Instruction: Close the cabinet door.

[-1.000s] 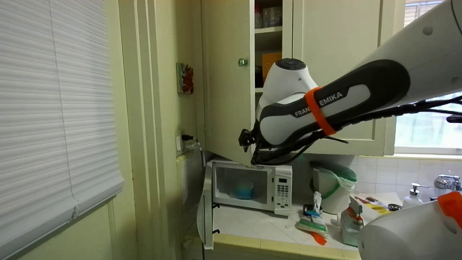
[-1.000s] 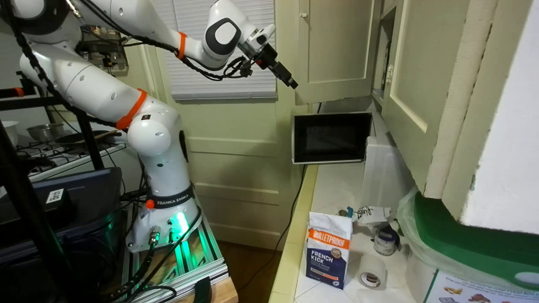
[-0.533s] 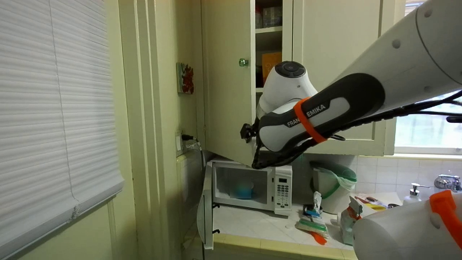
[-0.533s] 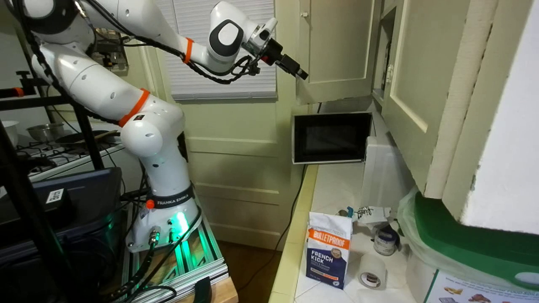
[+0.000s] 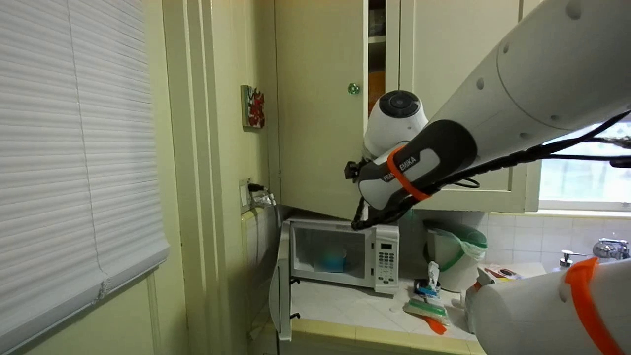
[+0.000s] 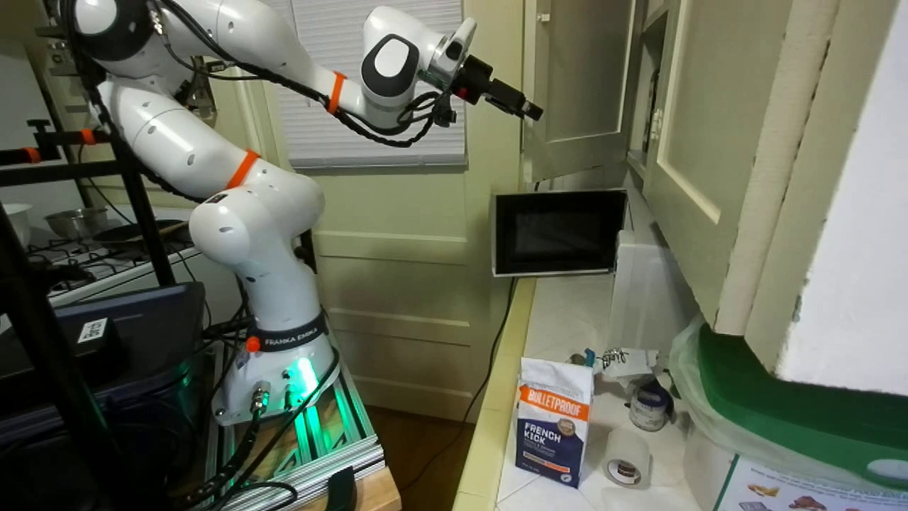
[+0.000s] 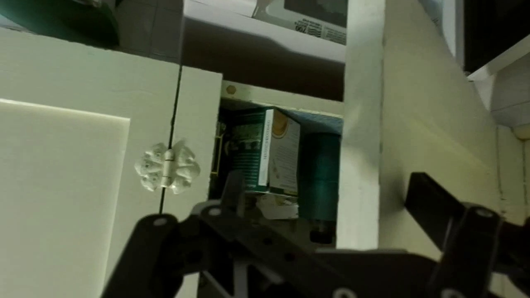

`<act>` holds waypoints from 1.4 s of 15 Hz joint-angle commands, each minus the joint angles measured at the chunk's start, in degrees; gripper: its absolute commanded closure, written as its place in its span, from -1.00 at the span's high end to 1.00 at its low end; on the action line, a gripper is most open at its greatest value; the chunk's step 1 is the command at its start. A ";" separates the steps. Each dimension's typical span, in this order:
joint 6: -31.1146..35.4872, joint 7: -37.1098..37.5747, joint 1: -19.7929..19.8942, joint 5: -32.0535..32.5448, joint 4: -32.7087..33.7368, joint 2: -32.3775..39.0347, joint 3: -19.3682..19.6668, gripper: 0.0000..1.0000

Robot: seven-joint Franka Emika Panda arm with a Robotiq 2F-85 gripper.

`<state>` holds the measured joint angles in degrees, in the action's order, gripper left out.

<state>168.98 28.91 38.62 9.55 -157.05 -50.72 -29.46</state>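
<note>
So the cab door (image 5: 320, 113), tall & cream w/ greenish knob (image 5: 353, 88), hangs ajar, edge showing btwn spread fingers (image 7: 432, 207) of your gripper (image 7: 329, 188).

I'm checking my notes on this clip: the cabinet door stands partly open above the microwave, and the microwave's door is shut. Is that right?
Not quite: the microwave's door is open, swung outward, as an exterior view shows. The cabinet door does stand partly open above the microwave.
</note>
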 commanded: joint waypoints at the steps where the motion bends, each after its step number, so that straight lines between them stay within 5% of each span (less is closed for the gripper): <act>1: 0.94 1.53 5.12 -1.13 -1.42 -2.54 -1.49 1.00; 11: 10.25 0.41 16.46 -4.54 0.48 3.10 -5.72 1.00; 21: 8.39 -0.87 12.85 -10.80 -0.66 -0.02 -5.31 1.00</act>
<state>177.64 28.42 52.77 0.85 -157.78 -49.65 -34.39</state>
